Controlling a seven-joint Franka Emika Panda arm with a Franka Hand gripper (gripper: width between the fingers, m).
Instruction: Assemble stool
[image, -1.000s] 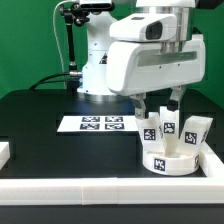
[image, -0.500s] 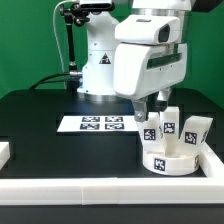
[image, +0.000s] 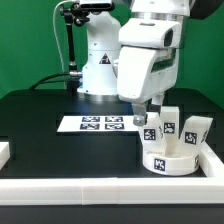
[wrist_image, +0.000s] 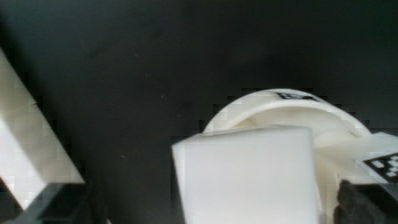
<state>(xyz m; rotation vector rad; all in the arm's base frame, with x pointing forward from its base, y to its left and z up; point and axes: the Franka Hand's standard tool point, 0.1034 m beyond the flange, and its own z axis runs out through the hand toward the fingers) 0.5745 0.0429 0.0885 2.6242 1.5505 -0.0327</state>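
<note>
Gripper (image: 147, 114) low over stool, fingers either side of white block leg (wrist_image: 253, 175); wrist view shows leg filling gap between dark fingertips (wrist_image: 48, 203), gripper still wide open, so leg not gripped. Round seat (image: 170, 160) flat on black table (image: 50, 125), in corner of white border rails (image: 100, 190) at exterior view's right, three legs upright on it. Marker board (image: 98, 124) lies just beside, toward exterior view's left
</note>
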